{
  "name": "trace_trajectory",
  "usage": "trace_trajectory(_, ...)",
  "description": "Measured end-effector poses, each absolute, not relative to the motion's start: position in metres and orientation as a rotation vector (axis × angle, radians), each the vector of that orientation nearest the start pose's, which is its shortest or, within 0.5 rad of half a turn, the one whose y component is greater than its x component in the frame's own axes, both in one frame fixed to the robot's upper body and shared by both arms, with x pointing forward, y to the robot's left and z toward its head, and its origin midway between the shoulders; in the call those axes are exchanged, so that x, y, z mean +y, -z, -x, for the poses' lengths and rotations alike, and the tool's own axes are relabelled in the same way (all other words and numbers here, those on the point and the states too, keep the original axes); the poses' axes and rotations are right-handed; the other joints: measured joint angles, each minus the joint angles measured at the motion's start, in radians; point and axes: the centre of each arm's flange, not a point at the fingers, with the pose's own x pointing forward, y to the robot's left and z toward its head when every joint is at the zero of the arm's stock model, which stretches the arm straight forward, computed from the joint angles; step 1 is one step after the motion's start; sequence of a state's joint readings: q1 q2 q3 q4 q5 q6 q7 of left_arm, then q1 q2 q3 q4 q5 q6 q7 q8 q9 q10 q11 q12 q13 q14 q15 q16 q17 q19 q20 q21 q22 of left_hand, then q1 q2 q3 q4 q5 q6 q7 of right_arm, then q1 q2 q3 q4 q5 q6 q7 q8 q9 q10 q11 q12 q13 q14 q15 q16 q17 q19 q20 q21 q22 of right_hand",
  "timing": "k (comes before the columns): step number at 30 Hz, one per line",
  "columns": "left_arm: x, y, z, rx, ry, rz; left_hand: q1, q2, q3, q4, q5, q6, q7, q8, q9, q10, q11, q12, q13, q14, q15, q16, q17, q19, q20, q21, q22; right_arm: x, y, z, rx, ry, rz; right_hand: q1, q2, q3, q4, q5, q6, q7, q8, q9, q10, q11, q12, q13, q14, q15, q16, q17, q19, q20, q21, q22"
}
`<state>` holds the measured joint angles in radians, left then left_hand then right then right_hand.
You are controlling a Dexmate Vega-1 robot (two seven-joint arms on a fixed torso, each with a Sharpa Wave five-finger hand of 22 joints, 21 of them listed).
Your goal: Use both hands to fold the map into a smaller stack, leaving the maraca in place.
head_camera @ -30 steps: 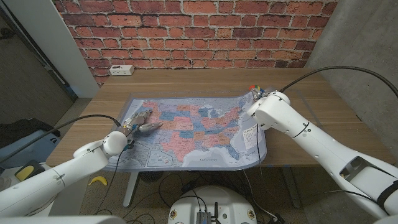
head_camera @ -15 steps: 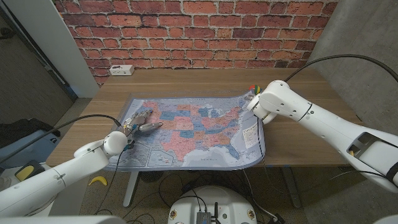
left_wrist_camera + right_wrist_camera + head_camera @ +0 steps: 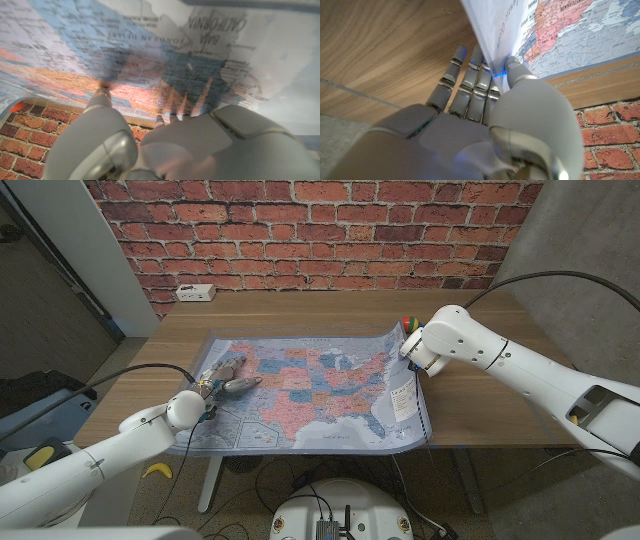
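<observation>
US wall map (image 3: pixel 300 390) spread on the wooden table (image 3: pixel 300 310), its right edge lifted off the surface. Right hand (image 3: pixel 485 100) pinches that raised edge between thumb and fingers; the wrist view shows the sheet standing upright in the grip. Left hand (image 3: pixel 222 377) rests on the map's left part, fingers (image 3: pixel 102 95) pressing down on the print, grasping nothing. Maraca (image 3: pixel 407 323): bright bits show just behind the right hand near the map's far right corner; too hidden to tell whether it touches the sheet. Step in hand, as I judge it: carry the right edge over toward the left for the first fold. To do it well: keep the left hand pinning so the sheet doesn't slide, lift high enough to clear the maraca, sweep evenly so edges meet square, then flatten the crease.
</observation>
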<state>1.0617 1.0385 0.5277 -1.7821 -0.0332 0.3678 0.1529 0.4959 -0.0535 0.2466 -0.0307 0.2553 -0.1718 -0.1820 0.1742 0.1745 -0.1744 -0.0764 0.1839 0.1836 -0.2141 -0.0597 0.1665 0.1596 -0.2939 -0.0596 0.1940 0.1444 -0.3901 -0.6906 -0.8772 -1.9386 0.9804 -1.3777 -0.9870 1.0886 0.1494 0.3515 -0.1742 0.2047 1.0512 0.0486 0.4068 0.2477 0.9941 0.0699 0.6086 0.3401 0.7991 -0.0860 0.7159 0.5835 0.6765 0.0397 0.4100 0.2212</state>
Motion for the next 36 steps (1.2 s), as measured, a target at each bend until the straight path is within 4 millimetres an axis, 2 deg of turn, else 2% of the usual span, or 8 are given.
trace_trajectory(6, 0.352, 0.126, -0.583, -0.131, 0.009, -1.071, -0.006, 0.004, -0.009, 0.0, 0.003, 0.0, 0.0, 0.011, 0.0, 0.0, 0.0, 0.017, 0.0, 0.003, -0.003, 0.0, 0.0, 0.0, 0.0, 0.0, 0.0, -0.187, -0.007, -0.566, 0.138, 0.299, 0.903, 0.024, -0.003, 0.0, 0.0, -0.008, 0.019, 0.019, 0.021, 0.017, 0.035, -0.004, 0.037, 0.027, 0.032, -0.007, 0.021, 0.026, 0.031, 0.007, 0.024, 0.005)
trace_trajectory(13, 0.349, 0.124, -0.578, -0.163, 0.013, -1.068, -0.006, 0.004, -0.016, 0.002, 0.004, 0.0, 0.0, 0.015, 0.0, 0.007, 0.007, 0.03, 0.005, 0.008, -0.006, 0.027, 0.001, 0.006, -0.005, 0.014, 0.002, -0.192, -0.015, -0.554, 0.08, 0.355, 0.937, 0.033, -0.005, 0.004, 0.005, -0.014, 0.025, 0.025, 0.027, 0.031, 0.046, -0.004, 0.054, 0.042, 0.042, -0.005, 0.021, 0.031, 0.033, 0.009, 0.036, 0.009)
trace_trajectory(18, 0.346, 0.122, -0.575, -0.177, 0.018, -1.07, -0.006, 0.004, -0.016, 0.002, 0.004, 0.0, 0.0, 0.015, 0.0, 0.005, 0.005, 0.03, 0.005, 0.019, -0.003, 0.028, 0.002, 0.006, -0.005, 0.035, 0.003, -0.199, -0.021, -0.544, 0.037, 0.392, 0.945, 0.041, -0.012, 0.006, 0.006, -0.015, 0.028, 0.029, 0.038, 0.039, 0.06, -0.008, 0.067, 0.055, 0.059, -0.002, 0.021, 0.031, 0.055, 0.012, 0.055, 0.011)
trace_trajectory(21, 0.344, 0.122, -0.574, -0.182, 0.021, -1.073, -0.006, 0.004, -0.016, 0.002, 0.004, 0.0, 0.0, 0.015, 0.0, 0.005, 0.005, 0.031, 0.002, 0.029, 0.002, 0.028, 0.011, 0.028, -0.027, 0.035, 0.004, -0.207, -0.025, -0.536, -0.004, 0.438, 0.937, 0.045, -0.017, 0.014, 0.006, -0.016, 0.033, 0.034, 0.04, 0.04, 0.067, -0.015, 0.078, 0.064, 0.077, 0.002, 0.021, 0.031, 0.064, 0.014, 0.063, 0.014)
trace_trajectory(27, 0.337, 0.121, -0.574, -0.196, 0.034, -1.09, -0.006, 0.004, -0.019, -0.001, 0.004, 0.0, 0.0, 0.015, 0.0, 0.005, 0.005, 0.027, 0.002, 0.031, 0.011, 0.025, 0.011, 0.033, -0.031, 0.034, 0.033, -0.216, -0.029, -0.524, -0.065, 0.512, 0.917, 0.05, -0.022, 0.019, 0.008, -0.019, 0.036, 0.035, 0.046, 0.04, 0.074, -0.022, 0.091, 0.079, 0.082, 0.004, 0.017, 0.029, 0.084, 0.013, 0.082, 0.014)
trace_trajectory(32, 0.333, 0.12, -0.574, -0.202, 0.034, -1.103, -0.006, 0.004, -0.028, -0.002, 0.008, 0.0, 0.0, 0.015, 0.0, 0.005, 0.005, 0.026, 0.0, 0.029, 0.02, 0.019, 0.011, 0.012, 0.008, 0.012, 0.045, -0.221, -0.034, -0.516, -0.117, 0.577, 0.898, 0.042, -0.03, 0.024, 0.012, -0.02, 0.039, 0.039, 0.063, 0.041, 0.085, -0.022, 0.099, 0.091, 0.093, 0.004, 0.009, 0.028, 0.085, 0.014, 0.09, 0.018)
trace_trajectory(36, 0.331, 0.12, -0.574, -0.206, 0.03, -1.114, -0.006, 0.004, -0.031, 0.001, 0.008, 0.0, 0.0, 0.015, 0.0, 0.005, 0.005, 0.026, 0.0, 0.027, 0.025, 0.018, 0.011, 0.008, 0.012, 0.006, 0.041, -0.223, -0.036, -0.509, -0.144, 0.608, 0.88, 0.038, -0.034, 0.031, 0.011, -0.02, 0.043, 0.035, 0.068, 0.041, 0.09, -0.027, 0.107, 0.1, 0.103, 0.004, 0.002, 0.023, 0.09, 0.008, 0.097, 0.019)
